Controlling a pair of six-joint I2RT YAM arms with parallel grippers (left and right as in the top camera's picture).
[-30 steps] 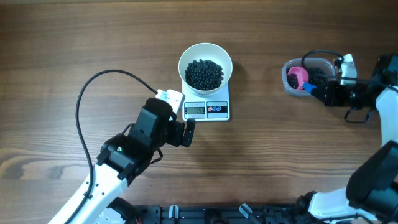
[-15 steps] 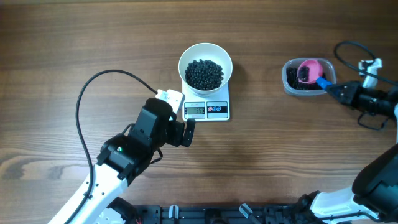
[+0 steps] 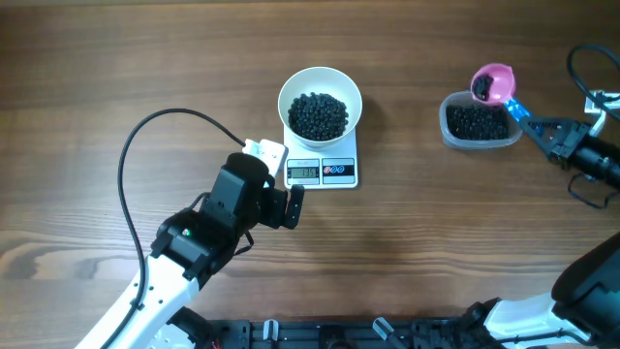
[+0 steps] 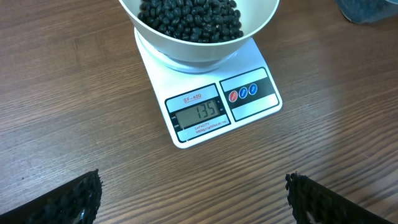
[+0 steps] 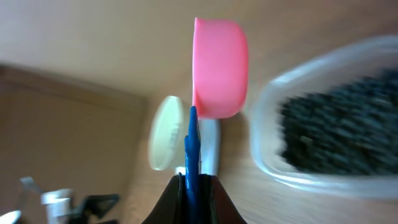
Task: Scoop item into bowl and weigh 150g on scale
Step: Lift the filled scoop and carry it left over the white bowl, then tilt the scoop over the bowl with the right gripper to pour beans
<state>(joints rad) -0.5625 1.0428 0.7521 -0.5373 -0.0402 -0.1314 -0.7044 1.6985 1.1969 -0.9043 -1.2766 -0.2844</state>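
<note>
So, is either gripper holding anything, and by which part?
The right gripper holds the pink scoop by its blue handle; the left gripper is open and empty.

One bowl, one scale, one tub, one scoop.

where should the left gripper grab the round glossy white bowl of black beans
The thin rim of the round glossy white bowl, on the side facing the open left gripper, from above: one finger inside, one outside. The flared, glossy wall would likely slip in a side squeeze, and the black beans leave its top bare.
</note>
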